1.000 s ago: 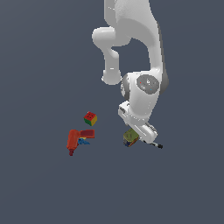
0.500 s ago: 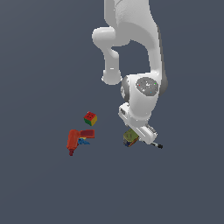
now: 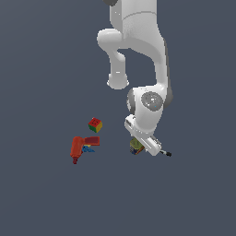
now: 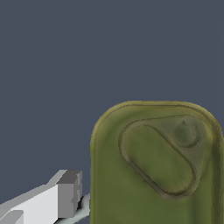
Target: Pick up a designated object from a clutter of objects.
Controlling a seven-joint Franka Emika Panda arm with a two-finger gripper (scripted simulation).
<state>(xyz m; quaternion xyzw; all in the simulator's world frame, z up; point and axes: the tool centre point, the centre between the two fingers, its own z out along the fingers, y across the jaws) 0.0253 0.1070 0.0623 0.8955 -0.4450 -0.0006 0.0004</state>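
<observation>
Now gripper (image 3: 138, 146) sits low over the can (image 3: 135, 146) (jaw state hidden)

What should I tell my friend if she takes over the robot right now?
Hand: low over the can, right above its olive-green top. One finger shows beside the can; I cannot tell whether the hand is open or shut.
Things: the can sits under the hand and is mostly hidden in the exterior view. A thin pen pokes out on the exterior view's right of it. The colourful cube and the red drill lie apart, to the exterior view's left.
Done: the hand has reached the can.
Left: probably grip the can firmly, then lift it, leaving the other things alone.
</observation>
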